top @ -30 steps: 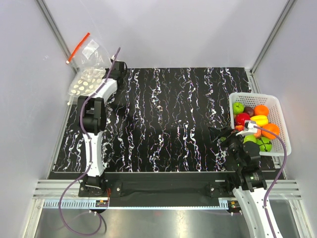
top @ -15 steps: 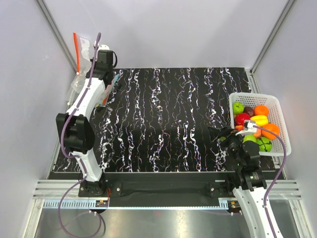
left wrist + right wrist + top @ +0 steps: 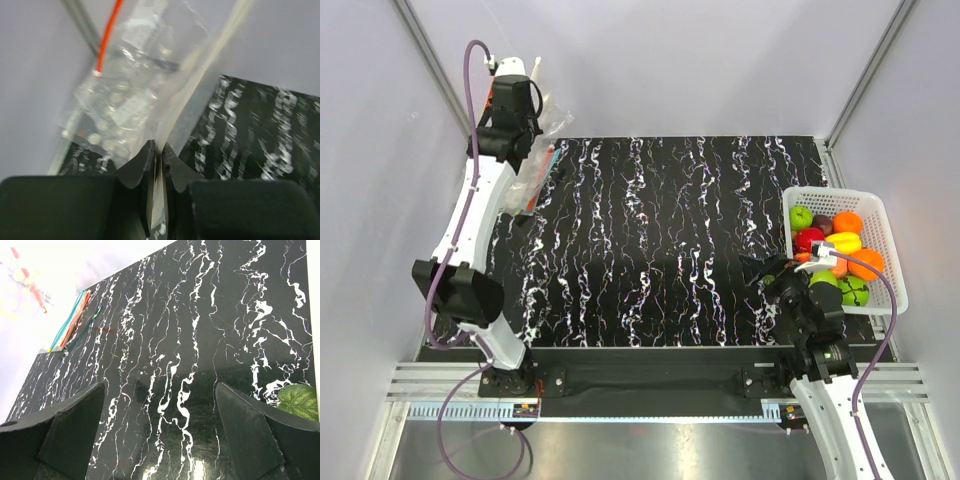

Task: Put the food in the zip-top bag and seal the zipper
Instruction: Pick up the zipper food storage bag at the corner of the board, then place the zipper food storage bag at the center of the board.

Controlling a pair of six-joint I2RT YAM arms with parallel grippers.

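My left gripper (image 3: 530,130) is raised at the far left corner and is shut on a pale plastic edge (image 3: 210,70) of the zip-top bag (image 3: 112,120), whose white dots show in the left wrist view. The film runs straight between the nearly closed jaws (image 3: 158,150). A clear bag with a red strip (image 3: 107,35) hangs against it. From above, the crumpled clear plastic (image 3: 552,108) shows beside the wrist. The food (image 3: 835,245) lies heaped in a white basket (image 3: 832,193) at the right. Left of the basket, my right gripper (image 3: 760,272) (image 3: 160,385) stands open over the mat, holding nothing.
Bags with orange and teal strips (image 3: 533,182) (image 3: 70,322) lie at the mat's left edge under the left arm. Grey walls and aluminium posts (image 3: 430,60) close in the back corners. A green toy leaf (image 3: 300,400) shows at the right wrist view's lower right.
The left arm has risen and swung toward the back wall, lifting a pale plastic edge in its jaws. The right arm has not moved.
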